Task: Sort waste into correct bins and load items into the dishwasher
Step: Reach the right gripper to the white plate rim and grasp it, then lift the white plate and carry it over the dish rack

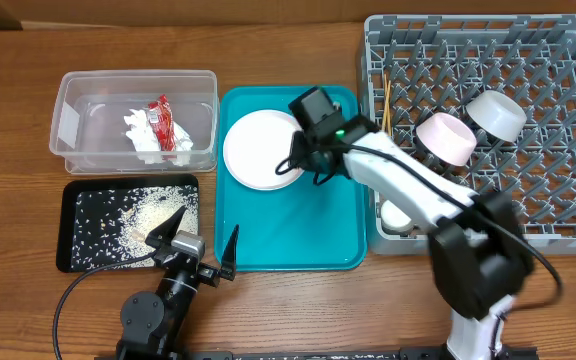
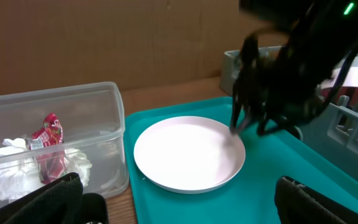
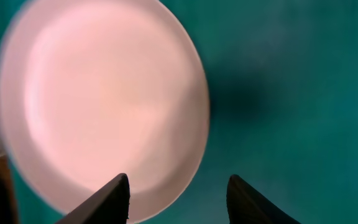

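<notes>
overhead: right gripper (image 1: 303,160) hangs at the right rim of white plate (image 1: 256,150) on teal tray (image 1: 298,240); left gripper (image 1: 203,232) spread, idle over bench (image 1: 8,300) | left wrist: plate round, shallow, glossy, empty | right wrist: jaws apart with the rim between them; best to lower one jaw under the lip, close, lift level

Plate (image 1: 258,150) lies on the tray (image 1: 298,228) — tub (image 1: 65,130) left, rack (image 1: 488,22) right.
</notes>
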Controlling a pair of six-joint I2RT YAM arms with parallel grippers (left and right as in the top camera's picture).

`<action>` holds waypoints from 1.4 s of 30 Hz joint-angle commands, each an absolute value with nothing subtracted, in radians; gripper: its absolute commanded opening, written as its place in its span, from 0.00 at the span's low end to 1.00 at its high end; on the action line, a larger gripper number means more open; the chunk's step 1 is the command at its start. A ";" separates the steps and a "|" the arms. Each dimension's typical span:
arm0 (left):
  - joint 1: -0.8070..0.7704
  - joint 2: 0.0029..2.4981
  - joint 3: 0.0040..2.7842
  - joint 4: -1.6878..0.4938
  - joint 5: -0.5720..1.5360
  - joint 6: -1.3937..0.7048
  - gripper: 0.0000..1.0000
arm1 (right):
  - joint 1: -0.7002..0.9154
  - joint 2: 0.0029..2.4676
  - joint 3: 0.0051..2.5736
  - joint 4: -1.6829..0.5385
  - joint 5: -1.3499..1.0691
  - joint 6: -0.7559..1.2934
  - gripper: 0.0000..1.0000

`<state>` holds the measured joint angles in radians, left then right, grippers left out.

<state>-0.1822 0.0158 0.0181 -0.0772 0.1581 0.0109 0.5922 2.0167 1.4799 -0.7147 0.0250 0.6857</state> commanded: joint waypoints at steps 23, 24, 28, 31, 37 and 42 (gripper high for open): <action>-0.176 0.006 0.010 -0.072 0.170 0.020 1.00 | 0.565 1.599 1.495 -0.768 0.529 0.409 0.04; -0.176 0.006 0.010 -0.072 0.170 0.020 1.00 | 0.562 1.576 1.495 -0.767 0.590 0.389 0.04; -0.176 0.006 0.010 -0.072 0.170 0.020 1.00 | 0.543 1.533 1.495 -0.760 0.906 0.269 0.04; -0.176 0.006 0.010 -0.072 0.170 0.020 1.00 | 0.510 1.550 1.494 -0.760 1.052 0.213 0.04; -0.176 0.006 0.010 -0.072 0.169 0.020 1.00 | 0.429 1.608 1.493 -0.726 1.084 0.207 0.04; -0.176 0.006 0.010 -0.072 0.169 0.020 1.00 | 0.354 1.694 1.493 -0.605 1.096 0.154 0.04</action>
<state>-0.1822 0.0158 0.0181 -0.0772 0.1581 0.0109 0.3893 1.6554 1.4921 -0.6415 1.0409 0.1982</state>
